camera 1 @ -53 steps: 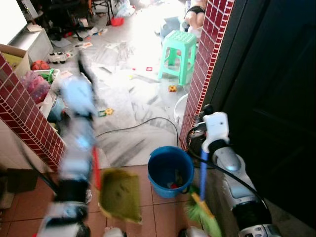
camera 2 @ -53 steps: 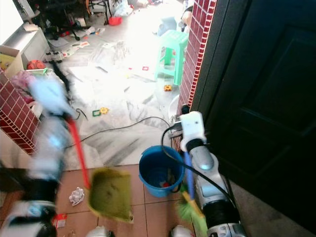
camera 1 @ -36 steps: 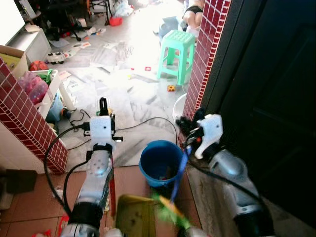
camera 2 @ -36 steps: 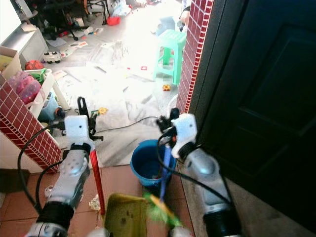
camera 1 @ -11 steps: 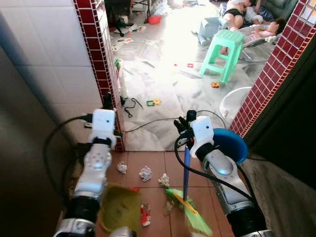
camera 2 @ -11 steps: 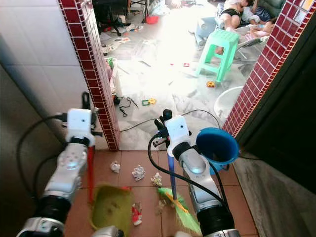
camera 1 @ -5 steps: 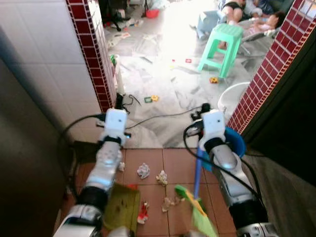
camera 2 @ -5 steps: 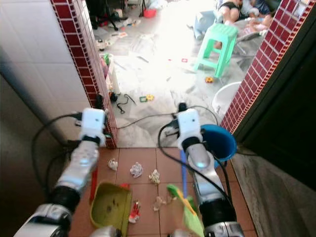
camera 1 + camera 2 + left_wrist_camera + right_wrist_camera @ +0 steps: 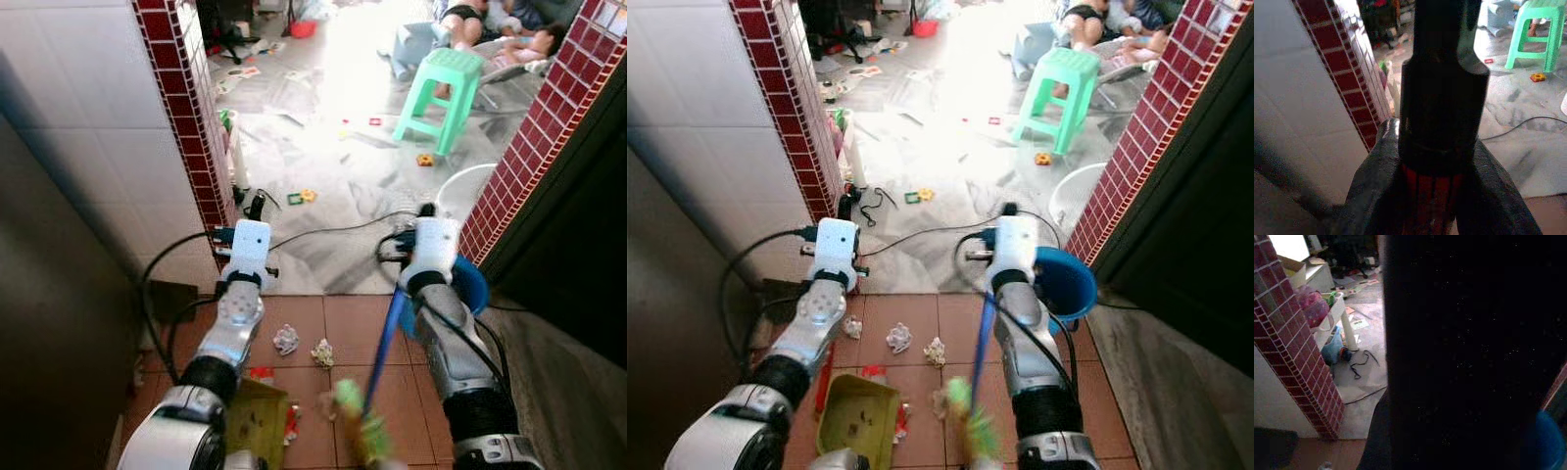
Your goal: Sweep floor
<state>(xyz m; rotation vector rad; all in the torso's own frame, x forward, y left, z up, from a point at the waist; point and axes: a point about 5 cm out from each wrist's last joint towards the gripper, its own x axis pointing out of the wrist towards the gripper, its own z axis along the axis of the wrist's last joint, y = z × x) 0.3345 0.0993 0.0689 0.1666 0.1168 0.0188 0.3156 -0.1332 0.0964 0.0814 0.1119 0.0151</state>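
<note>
1. The left gripper (image 9: 836, 241) is closed around the red handle (image 9: 826, 380) of the yellow-green dustpan (image 9: 855, 415); the left wrist view shows the fingers wrapped on that handle. The pan sits on the terracotta tile floor (image 9: 911, 313), mouth toward the litter.
2. Crumpled paper scraps (image 9: 897, 339) lie on the tiles between pan and broom, near a red wrapper (image 9: 871, 373). They look light and soft, likely to scatter or roll under a hard stroke.
3. The right gripper (image 9: 1015, 242) holds the blue broom handle (image 9: 980, 343) near its top; its finger spread is hidden. The green bristles (image 9: 967, 416) are blurred beside the scraps. The stick looks stiff and light, the bristles flexible; a high grip gives reach but less control.
4. A blue bucket (image 9: 1067, 281) stands just beside the right arm.
</note>
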